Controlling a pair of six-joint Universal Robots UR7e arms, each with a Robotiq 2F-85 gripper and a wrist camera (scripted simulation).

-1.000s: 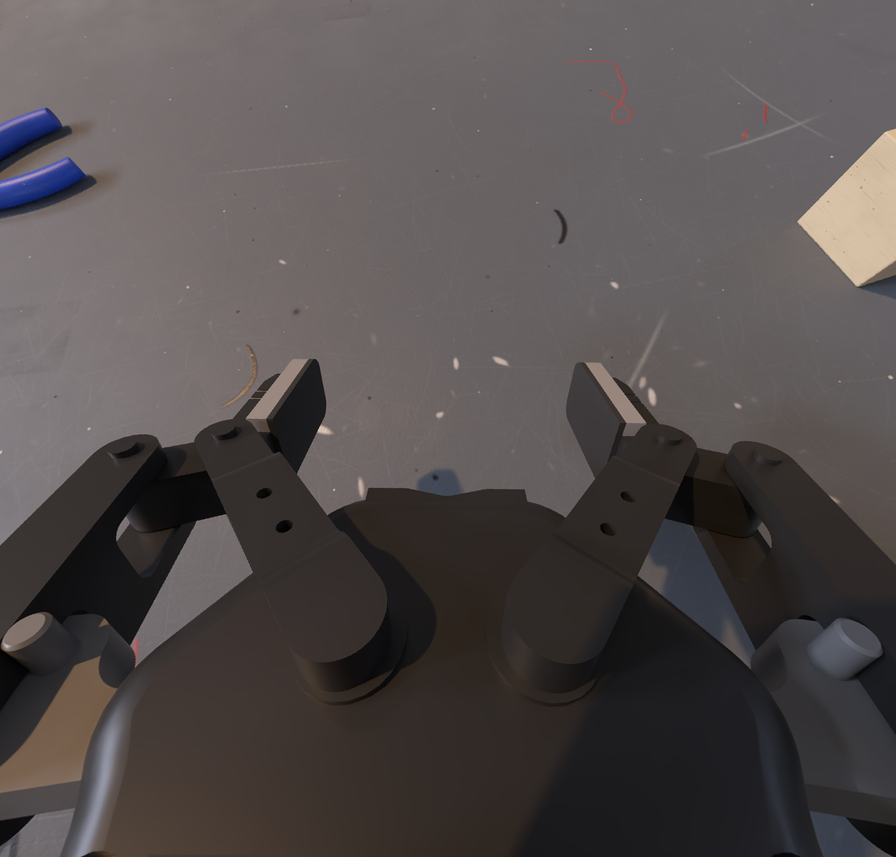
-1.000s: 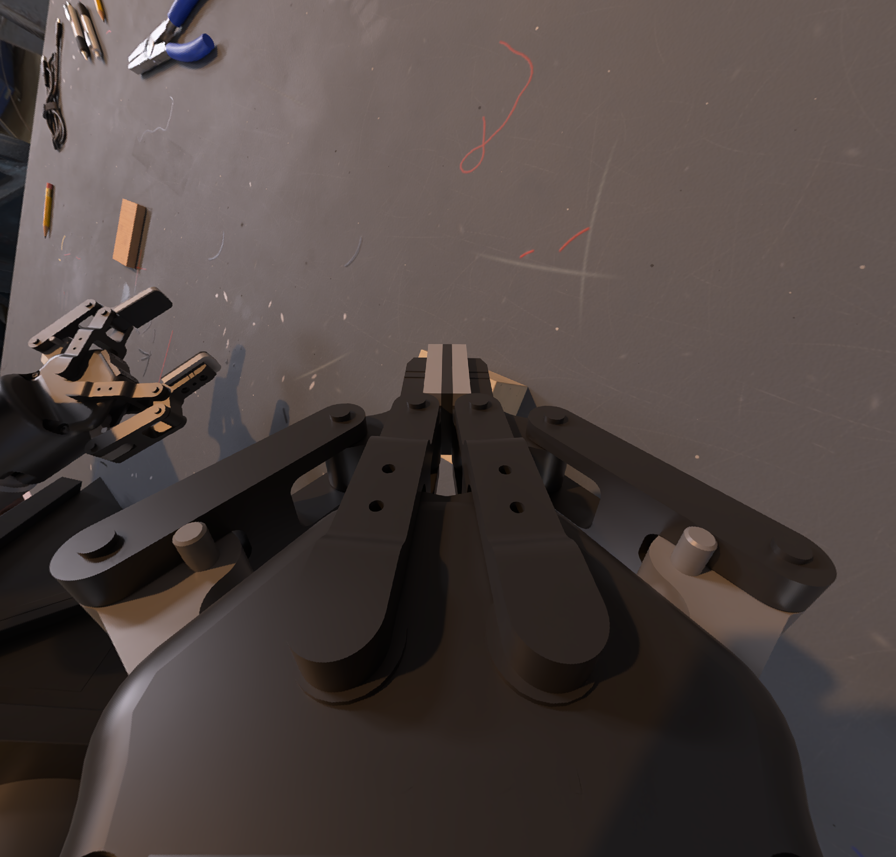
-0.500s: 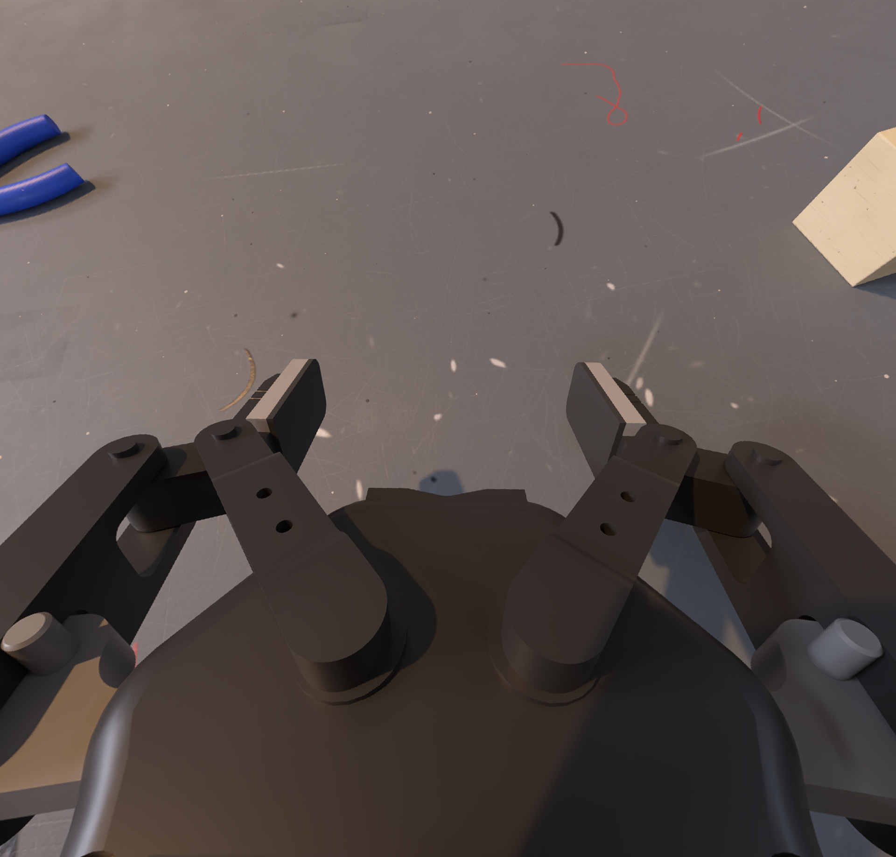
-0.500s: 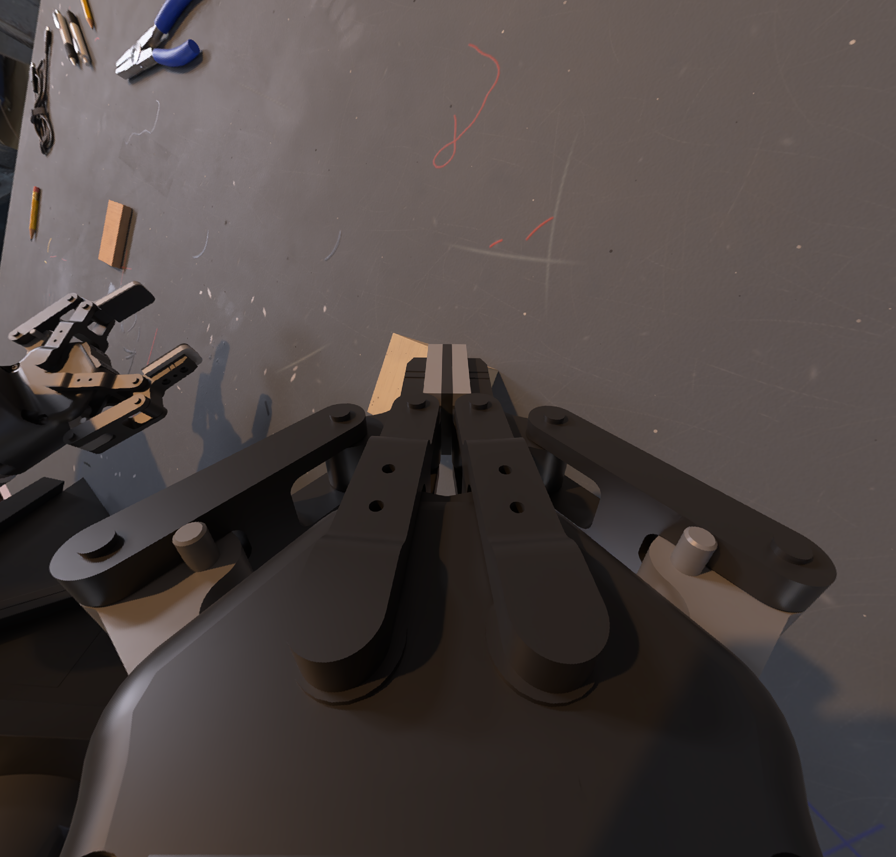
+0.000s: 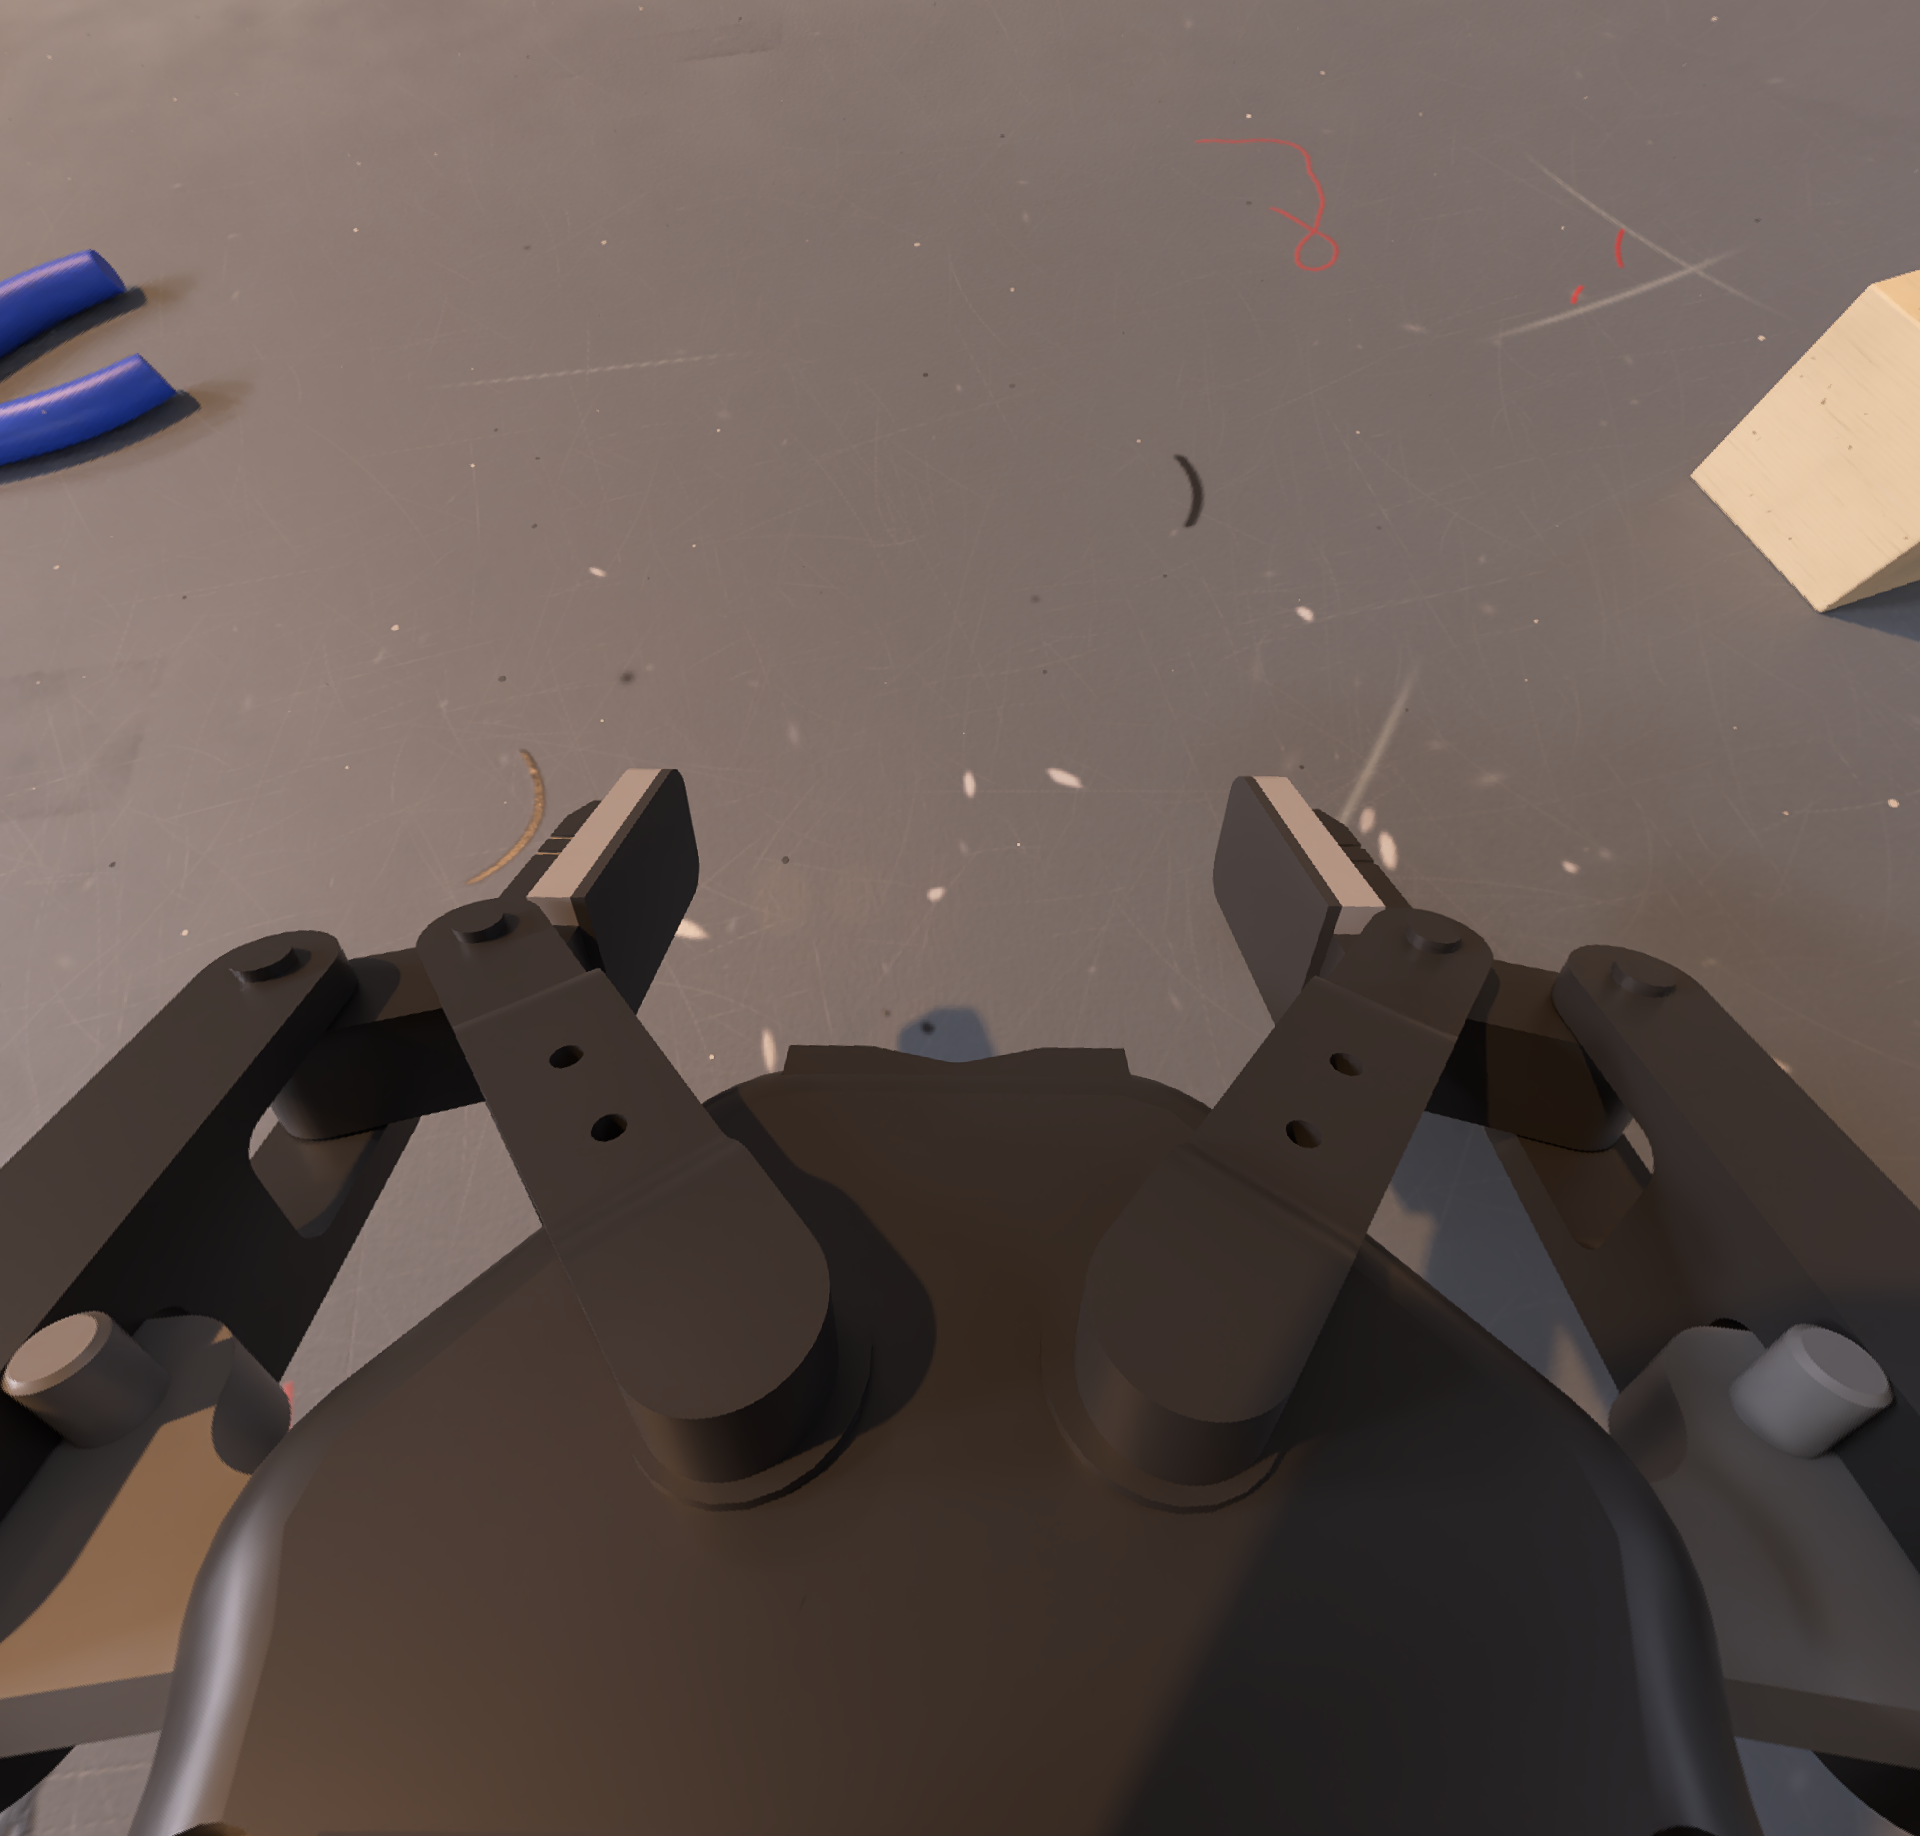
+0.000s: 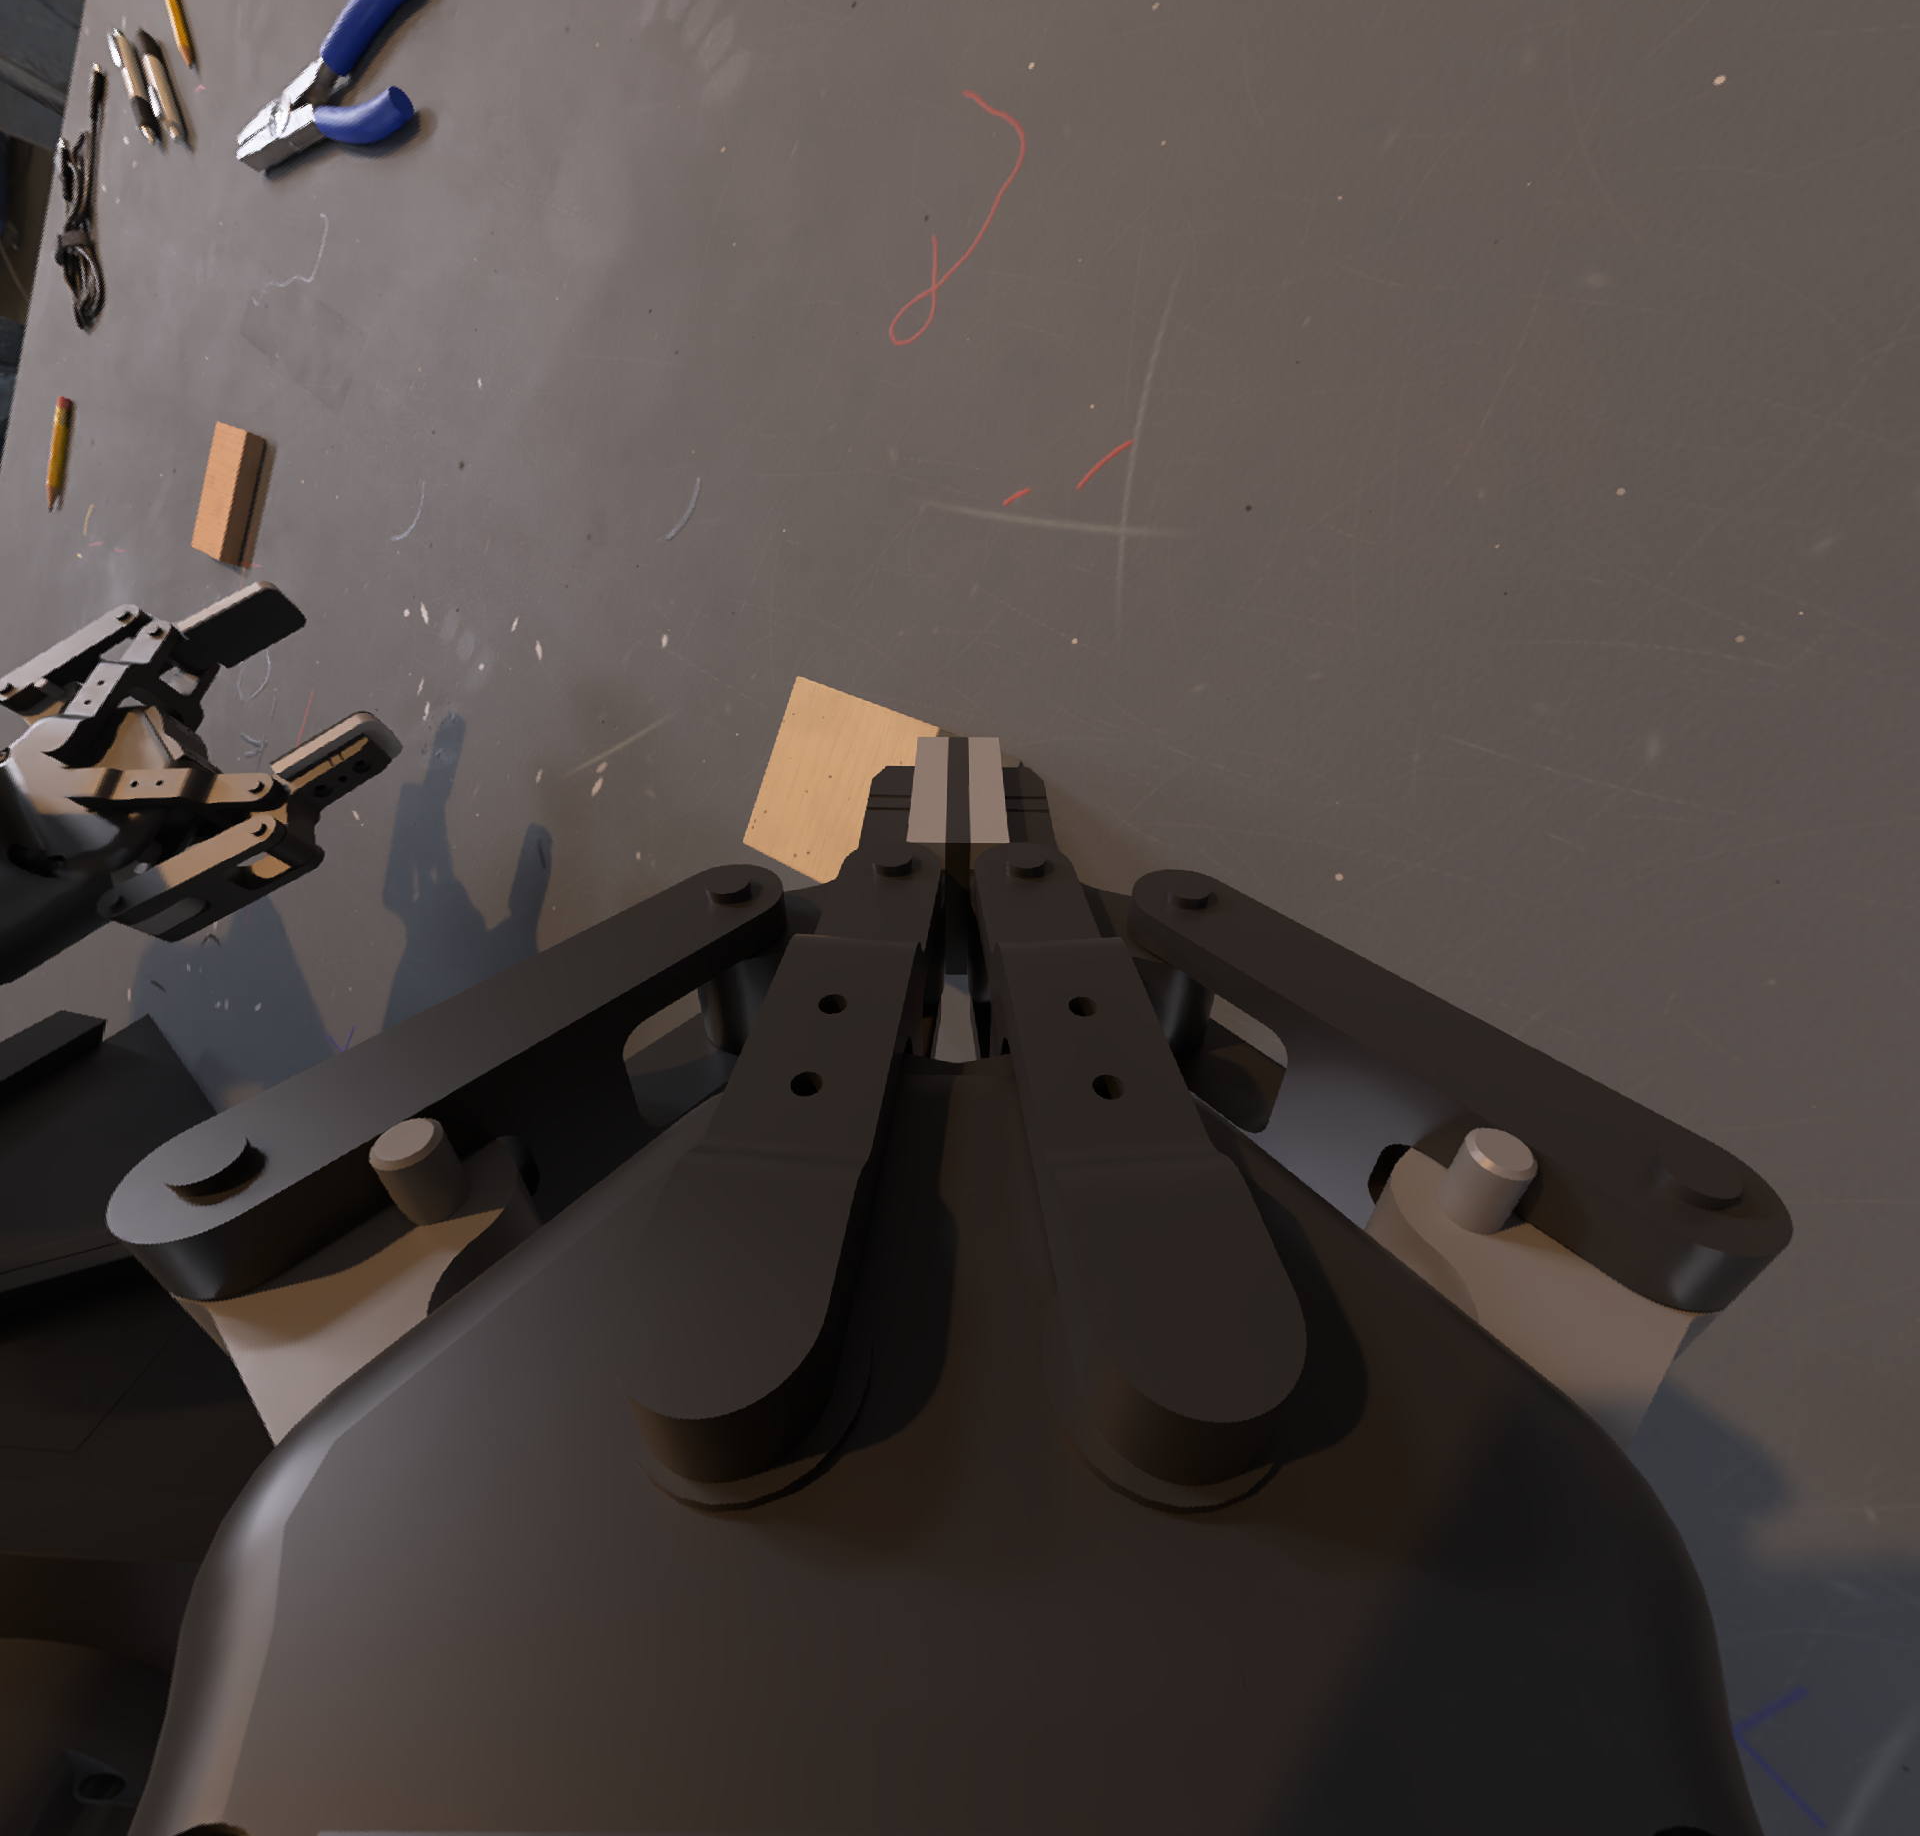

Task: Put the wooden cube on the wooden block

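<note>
Bare table (image 6: 1455, 332) surrounds cube (image 6: 821, 778) under right hand (image 6: 956, 789).

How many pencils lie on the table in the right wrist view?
2: one orange pencil at the far left corner beside the grey pens, another pencil at the left edge by the wooden block. Others may lie outside the frame.

Both wrist cams look down at tabletop (image 5: 935, 332); share pale cube (image 6: 831, 778), probably.
</note>
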